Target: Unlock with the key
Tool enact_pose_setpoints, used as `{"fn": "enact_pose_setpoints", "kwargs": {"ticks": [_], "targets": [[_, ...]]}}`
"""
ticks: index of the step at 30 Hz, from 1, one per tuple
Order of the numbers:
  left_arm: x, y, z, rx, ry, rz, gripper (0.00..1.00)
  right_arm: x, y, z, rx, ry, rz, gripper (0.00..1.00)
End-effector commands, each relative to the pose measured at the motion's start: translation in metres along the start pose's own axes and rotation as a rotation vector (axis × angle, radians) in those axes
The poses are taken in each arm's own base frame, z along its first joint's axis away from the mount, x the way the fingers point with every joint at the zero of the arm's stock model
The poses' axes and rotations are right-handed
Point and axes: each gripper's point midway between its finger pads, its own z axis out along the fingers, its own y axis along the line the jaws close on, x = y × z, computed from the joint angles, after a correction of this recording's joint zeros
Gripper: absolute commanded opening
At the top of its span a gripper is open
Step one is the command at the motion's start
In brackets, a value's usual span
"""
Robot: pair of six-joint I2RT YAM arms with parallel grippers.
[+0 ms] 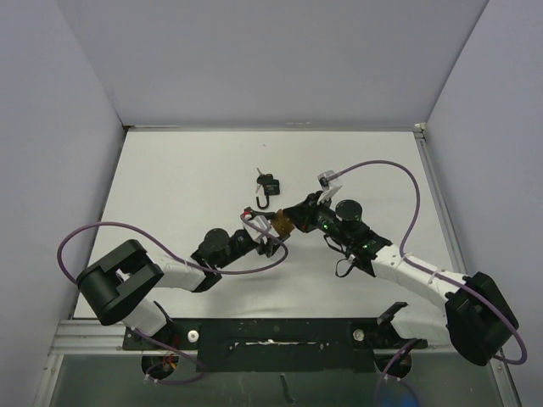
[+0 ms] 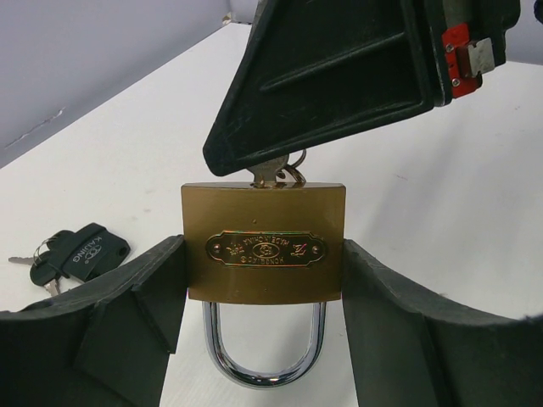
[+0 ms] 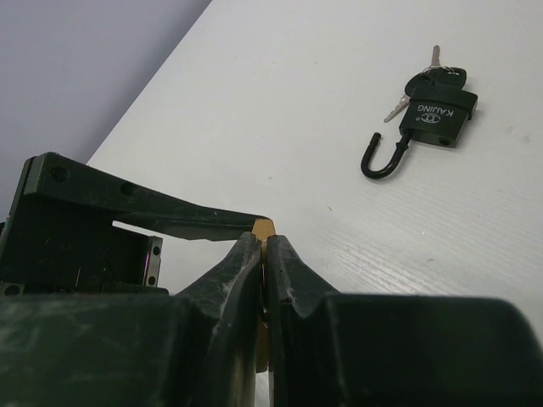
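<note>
You are at the turning step. Your left end effector [image 2: 263,275] is clamped on the brass lock [image 2: 265,246], squeezing its body from both sides. It holds the lock up off the desk [image 3: 297,102], over the middle and a bit toward the near edge. The keyhole end of the lock points at the other arm. The silver loop [image 2: 265,366] points back at the left wrist camera. The loop looks closed, so the lock is not open yet.

Your right end effector [image 3: 265,254] has its fingers [image 3: 229,280] pressed together. A thin bit of metal shows between them. From the left wrist view, that looks like the head of the key [image 2: 271,172]. The key sits in the keyhole, but I cannot tell how deep it goes.

To do this well, hold the lock tight with the left arm so it cannot roll. Turn only the right wrist, slowly, round the line of the key. Do not push sideways, or the key may bend or slip out of the fingers. If the key will not turn, I think it may need a small push further in first. Watch the silver loop: when one leg pops free, the lock is open.

A black lock [image 3: 439,114] lies on the desk nearer the far edge, well apart. Its hook [image 3: 382,161] is open. Leave it alone.
</note>
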Motion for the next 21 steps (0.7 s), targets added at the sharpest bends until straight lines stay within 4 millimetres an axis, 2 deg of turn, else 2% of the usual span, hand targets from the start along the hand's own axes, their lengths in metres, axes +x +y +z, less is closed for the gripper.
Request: {"fn": "enact_pose_setpoints", "kwargs": {"ticks": [1, 7, 14, 21], "targets": [[-0.136, 0.030, 0.010, -0.125, -0.436, 0.027, 0.00, 0.041, -0.004, -0.002, -0.004, 0.134, 0.041, 0.00], [-0.119, 0.035, 0.017, -0.148, -0.388, 0.033, 0.00, 0.049, -0.009, 0.003, 0.017, 0.172, 0.062, 0.00], [-0.100, 0.053, 0.022, -0.259, -0.340, -0.020, 0.00, 0.058, -0.020, 0.013, 0.078, 0.213, 0.121, 0.00], [-0.084, 0.058, 0.028, -0.302, -0.303, -0.005, 0.00, 0.066, -0.031, 0.023, 0.154, 0.258, 0.178, 0.00]]}}
